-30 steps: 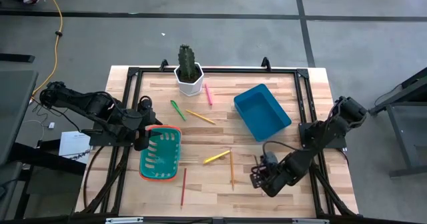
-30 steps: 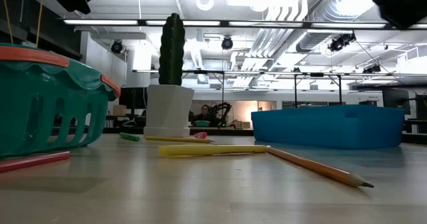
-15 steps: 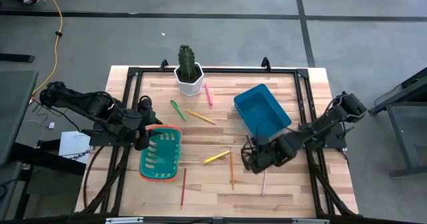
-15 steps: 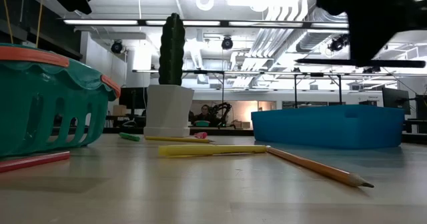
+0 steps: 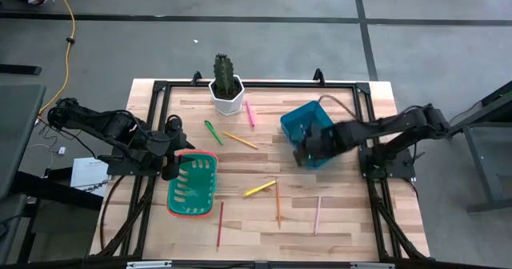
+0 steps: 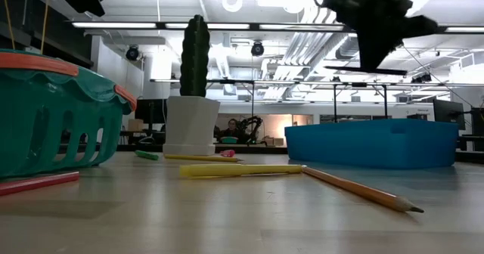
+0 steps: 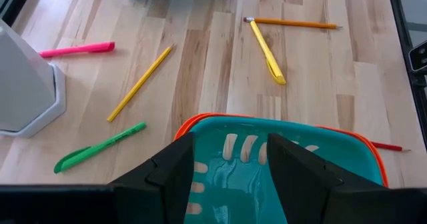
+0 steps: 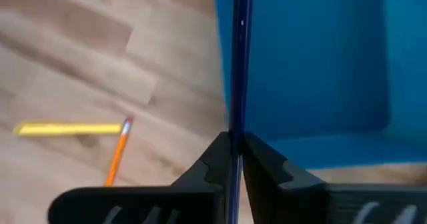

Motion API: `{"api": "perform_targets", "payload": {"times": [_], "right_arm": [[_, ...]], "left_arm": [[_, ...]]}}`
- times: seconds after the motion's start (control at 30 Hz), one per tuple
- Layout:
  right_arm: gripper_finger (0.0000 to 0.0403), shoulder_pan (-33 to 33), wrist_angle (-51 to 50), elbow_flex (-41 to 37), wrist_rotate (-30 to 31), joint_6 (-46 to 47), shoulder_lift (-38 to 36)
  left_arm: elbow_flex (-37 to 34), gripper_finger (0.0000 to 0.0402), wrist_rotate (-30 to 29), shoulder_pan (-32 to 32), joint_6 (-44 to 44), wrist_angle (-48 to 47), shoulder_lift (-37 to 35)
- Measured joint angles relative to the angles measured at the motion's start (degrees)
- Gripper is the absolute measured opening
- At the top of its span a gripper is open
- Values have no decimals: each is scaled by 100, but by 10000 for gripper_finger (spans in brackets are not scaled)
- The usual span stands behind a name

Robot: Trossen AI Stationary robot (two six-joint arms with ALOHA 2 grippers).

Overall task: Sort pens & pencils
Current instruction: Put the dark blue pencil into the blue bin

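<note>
The right gripper has swung from the surface's near edge to above the blue bin, jaws pinched on a dark blue pen. The salmon pencil now lies uncovered. The left gripper stays partly open, empty, over the teal basket.

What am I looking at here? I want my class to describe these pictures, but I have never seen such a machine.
It is a robot with two dark arms at a wooden table, doing a sorting job. One picture looks straight down, one level across the tabletop, one from each wrist. The left hand hangs open over a teal basket. The right hand is shut on a thin dark stick over the edge of a blue bin. Loose on the table lie a pink pen, green pen, yellow pen and several thin pencils, near a potted cactus.
</note>
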Motion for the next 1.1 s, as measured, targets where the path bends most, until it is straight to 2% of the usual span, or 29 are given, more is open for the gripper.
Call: {"api": "perform_targets", "payload": {"times": [0.3,0.47,0.73,1.1], "right_arm": [[16,-1492,-32,-4,-552,-1345,32],[16,-2085,73,-51,-930,-1785,39],[16,-2649,0,-50,-1363,-2243,290],[17,-2876,-97,-50,-1709,-2706,928]], "left_arm": [[0,175,-13,1,8,-4,0],[0,175,-13,0,7,-7,0],[0,175,-152,1,7,-5,0],[0,175,-155,-1,6,-7,-2]]}}
